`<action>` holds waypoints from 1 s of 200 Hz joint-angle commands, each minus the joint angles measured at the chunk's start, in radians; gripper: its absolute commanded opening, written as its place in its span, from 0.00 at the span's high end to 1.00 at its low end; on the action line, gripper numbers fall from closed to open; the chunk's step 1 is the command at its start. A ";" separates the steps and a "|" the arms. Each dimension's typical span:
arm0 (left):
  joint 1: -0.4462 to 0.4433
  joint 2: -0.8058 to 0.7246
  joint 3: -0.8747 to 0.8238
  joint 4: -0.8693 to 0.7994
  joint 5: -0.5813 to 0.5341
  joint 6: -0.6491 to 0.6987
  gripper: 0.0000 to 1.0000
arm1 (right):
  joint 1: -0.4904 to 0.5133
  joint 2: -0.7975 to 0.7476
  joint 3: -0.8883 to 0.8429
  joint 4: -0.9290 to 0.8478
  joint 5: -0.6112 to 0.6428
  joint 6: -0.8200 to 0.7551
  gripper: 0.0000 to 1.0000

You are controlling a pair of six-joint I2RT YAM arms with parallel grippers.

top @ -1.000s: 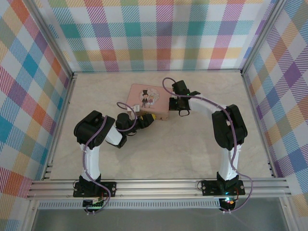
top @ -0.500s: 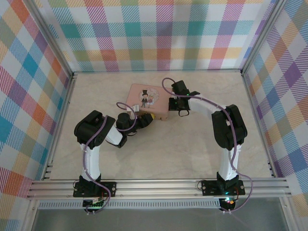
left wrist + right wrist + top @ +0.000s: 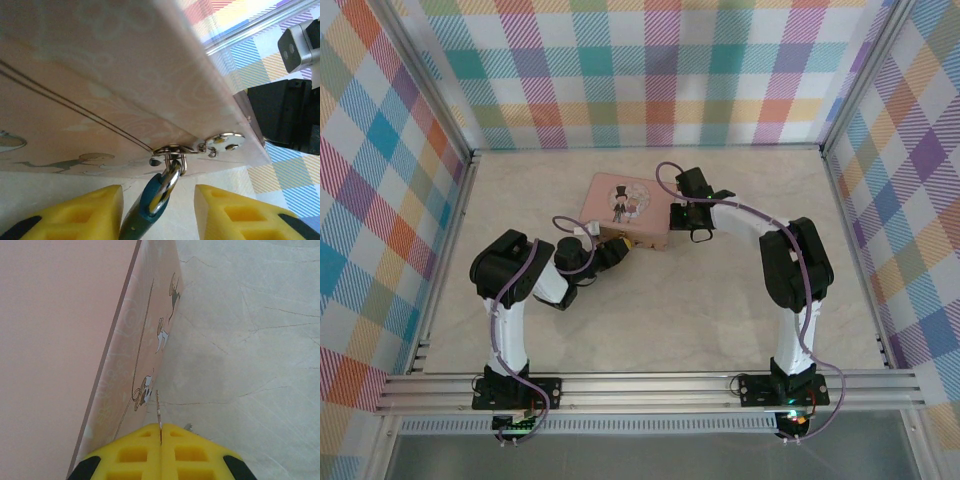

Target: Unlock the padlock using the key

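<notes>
Left wrist view has the left gripper point(image 3: 157, 190) spread wide, its yellow fingers point(image 3: 82, 212) standing clear on either side of the padlock point(image 3: 142, 212), whose silver shackle hangs through the hasp point(image 3: 172, 149) on the pink tin point(image 3: 100, 75). Right wrist view shows the right gripper point(image 3: 161, 432) pinched tight on the key point(image 3: 158, 407), a thin pale sliver poking out between the fingertips, close beside the tin's side wall.

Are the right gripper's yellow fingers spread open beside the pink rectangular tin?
No, the right gripper has its yellow fingers pressed together, pinching the thin pale key that sticks out beside the pink rectangular tin.
</notes>
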 commanded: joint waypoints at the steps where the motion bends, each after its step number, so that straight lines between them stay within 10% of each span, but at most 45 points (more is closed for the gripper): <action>1: 0.009 -0.021 -0.001 -0.003 0.007 -0.007 0.63 | 0.011 0.010 0.023 -0.001 -0.018 0.001 1.00; 98: 0.022 -0.038 0.031 -0.041 0.039 -0.004 0.75 | 0.011 0.003 0.015 -0.005 -0.007 -0.009 1.00; 200: 0.018 -0.200 0.083 -0.506 0.161 0.088 0.87 | -0.006 0.097 0.177 -0.011 -0.029 -0.099 1.00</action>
